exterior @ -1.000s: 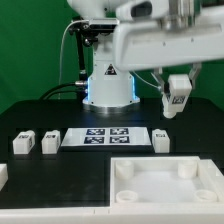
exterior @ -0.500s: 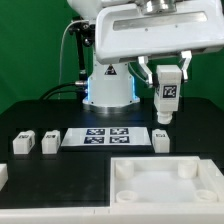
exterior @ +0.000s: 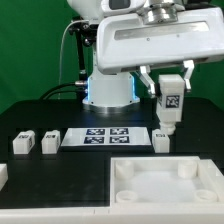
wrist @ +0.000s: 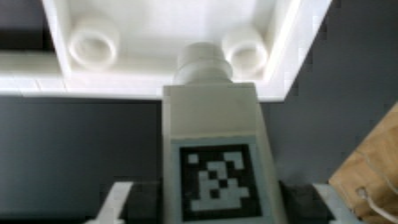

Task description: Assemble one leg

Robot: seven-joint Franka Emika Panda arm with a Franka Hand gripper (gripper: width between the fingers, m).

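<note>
My gripper (exterior: pixel 170 88) is shut on a leg (exterior: pixel 171 104), a small white block with a black-and-white tag, and holds it in the air above the table at the exterior view's right. In the wrist view the leg (wrist: pixel 214 140) fills the middle, tag facing the camera, its round peg end pointing at the large flat white square piece (wrist: pixel 178 45) with round corner sockets. That piece (exterior: pixel 165 180) lies at the front right in the exterior view. Three more legs (exterior: pixel 22 143) (exterior: pixel 49 141) (exterior: pixel 160 139) lie on the table.
The marker board (exterior: pixel 107 137) lies flat in the middle of the dark table. The robot base (exterior: pixel 108 88) stands behind it. Another white part (exterior: pixel 3 176) pokes in at the exterior view's left edge.
The arm with the held leg has turned but stayed at about the same height, shifting slightly toward the exterior view's left. The other parts have not moved.
</note>
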